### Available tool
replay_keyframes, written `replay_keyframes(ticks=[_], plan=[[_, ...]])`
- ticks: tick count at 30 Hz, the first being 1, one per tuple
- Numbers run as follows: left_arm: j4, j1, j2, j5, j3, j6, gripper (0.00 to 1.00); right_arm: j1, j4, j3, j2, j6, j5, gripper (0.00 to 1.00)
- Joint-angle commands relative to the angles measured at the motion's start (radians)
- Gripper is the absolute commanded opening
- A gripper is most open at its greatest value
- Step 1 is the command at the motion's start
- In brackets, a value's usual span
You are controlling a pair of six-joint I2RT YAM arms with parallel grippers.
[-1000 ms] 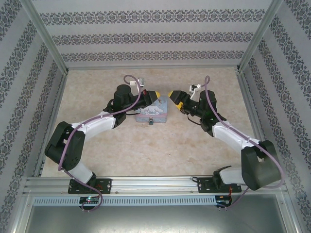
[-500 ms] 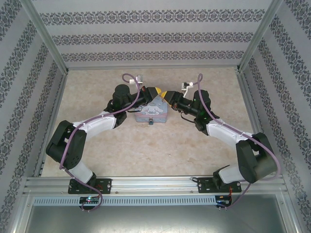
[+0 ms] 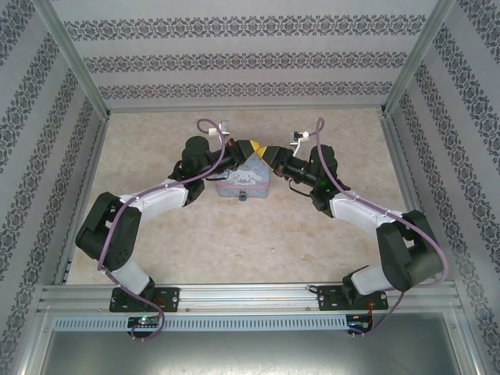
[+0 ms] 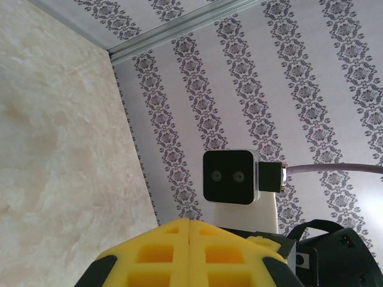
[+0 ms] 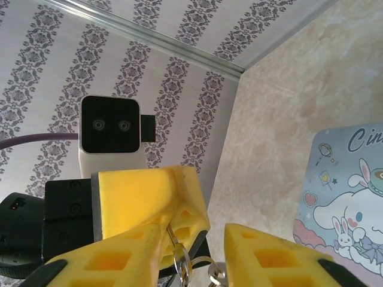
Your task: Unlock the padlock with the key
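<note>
The tiny dark padlock (image 3: 244,195) hangs at the near edge of the pastel-blue cartoon tin box (image 3: 250,183), which also fills the right edge of the right wrist view (image 5: 350,191). Above the box's far side my left gripper (image 3: 250,148) is shut, its yellow fingers (image 4: 190,245) pressed together. In the right wrist view the left gripper's pads pinch the key (image 5: 172,222), with its silvery key rings (image 5: 182,260) dangling below. My right gripper (image 3: 270,156) faces it tip to tip, open, its fingers (image 5: 114,257) on either side of the rings (image 5: 194,239).
The beige tabletop (image 3: 234,234) is walled by patterned panels and metal rails on three sides. Each wrist camera sees the other: the right arm's camera (image 4: 230,176) and the left arm's camera (image 5: 111,134). Purple cables loop over both arms.
The right arm has swung left and closed the gap to the left gripper over the box's far side. The left gripper shifted slightly back. Little has moved in the last half second.
</note>
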Motion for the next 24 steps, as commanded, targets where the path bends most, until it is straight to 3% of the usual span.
replay_keyframes(ticks=[1, 16, 18, 20, 24], plan=[[0.062, 0.008, 0.016, 0.007, -0.005, -0.012, 0.00, 0.010, 0.059, 0.024, 0.018, 0.010, -0.021, 0.32], [0.059, 0.008, 0.013, -0.005, -0.015, -0.010, 0.00, 0.009, 0.080, 0.008, 0.030, 0.020, -0.030, 0.14], [0.059, 0.008, 0.012, -0.012, -0.016, -0.010, 0.00, 0.008, 0.082, 0.004, 0.028, 0.019, -0.031, 0.18], [0.059, 0.008, 0.013, -0.014, -0.014, -0.013, 0.00, 0.008, 0.082, -0.001, 0.027, 0.019, -0.032, 0.30], [0.059, 0.008, 0.015, -0.016, -0.011, -0.014, 0.00, 0.008, 0.096, -0.008, 0.030, 0.023, -0.041, 0.31]])
